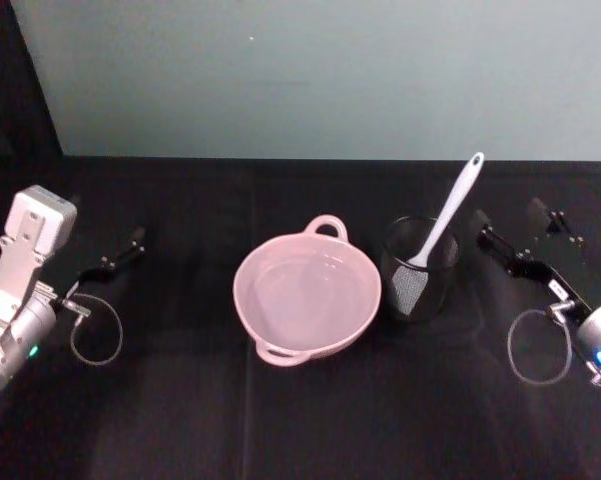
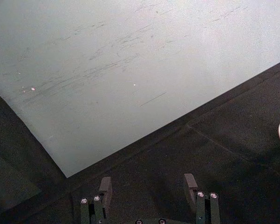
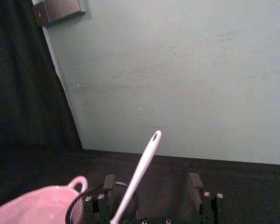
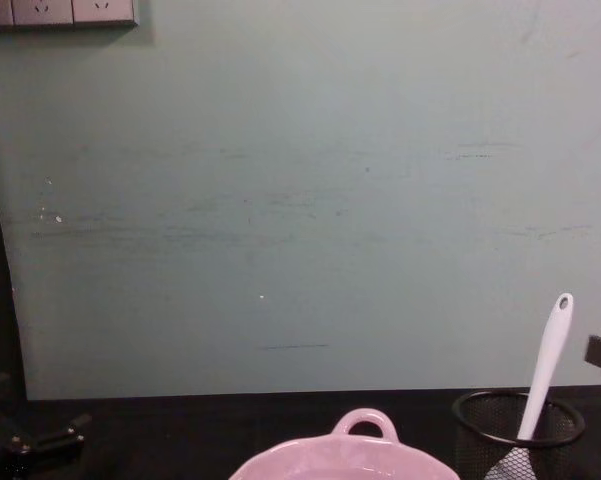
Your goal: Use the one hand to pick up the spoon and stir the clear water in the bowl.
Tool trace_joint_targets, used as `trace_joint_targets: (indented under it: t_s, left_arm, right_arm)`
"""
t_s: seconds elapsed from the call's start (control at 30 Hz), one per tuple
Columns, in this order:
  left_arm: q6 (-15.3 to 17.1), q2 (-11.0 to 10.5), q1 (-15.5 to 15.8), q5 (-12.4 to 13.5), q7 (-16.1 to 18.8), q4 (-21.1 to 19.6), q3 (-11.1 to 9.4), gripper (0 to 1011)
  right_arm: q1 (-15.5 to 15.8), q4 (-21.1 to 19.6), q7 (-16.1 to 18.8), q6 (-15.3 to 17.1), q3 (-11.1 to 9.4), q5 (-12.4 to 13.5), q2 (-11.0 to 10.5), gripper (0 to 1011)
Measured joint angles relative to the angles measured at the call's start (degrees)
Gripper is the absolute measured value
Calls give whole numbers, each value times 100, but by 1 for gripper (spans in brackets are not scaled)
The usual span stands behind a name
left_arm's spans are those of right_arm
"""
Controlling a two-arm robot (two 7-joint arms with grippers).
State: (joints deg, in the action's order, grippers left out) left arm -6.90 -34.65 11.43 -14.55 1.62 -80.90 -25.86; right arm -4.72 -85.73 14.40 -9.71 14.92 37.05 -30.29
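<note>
The pale pink bowl (image 1: 365, 292) sits mid-table, holding hardly visible clear water (image 1: 302, 288). Right of it, the white spoon (image 1: 455, 205) stands blade down in a black mesh cup (image 1: 420, 270), its handle leaning toward the back right. My right gripper (image 1: 510, 220) hovers open just right of the cup. In the right wrist view, the right gripper (image 3: 152, 183) stands open with the spoon (image 3: 142, 170) rising between the fingers but farther off, untouched. My left gripper (image 1: 120, 255) hangs open at the table's left, and its wrist view shows the open left gripper (image 2: 148, 186) over black cloth.
A black cloth covers the table up to a pale green wall. From the chest view, the bowl (image 4: 365, 420) and the cup (image 4: 480, 440) stand close together at the lower edge. Cable loops hang by both wrists. There is free room in front of the bowl.
</note>
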Motion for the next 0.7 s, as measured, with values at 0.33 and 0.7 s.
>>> trace_joint_targets:
  t_s: [0.33,0.7]
  left_arm:
    - [0,0,0,0,0,0,0,1011]
    - [0,0,0,0,0,0,0,1011]
  right_arm:
    - [-590,679,565,422,-97,657,482,1003]
    - [-1077,1292,934,875,-239,1144,872,1003]
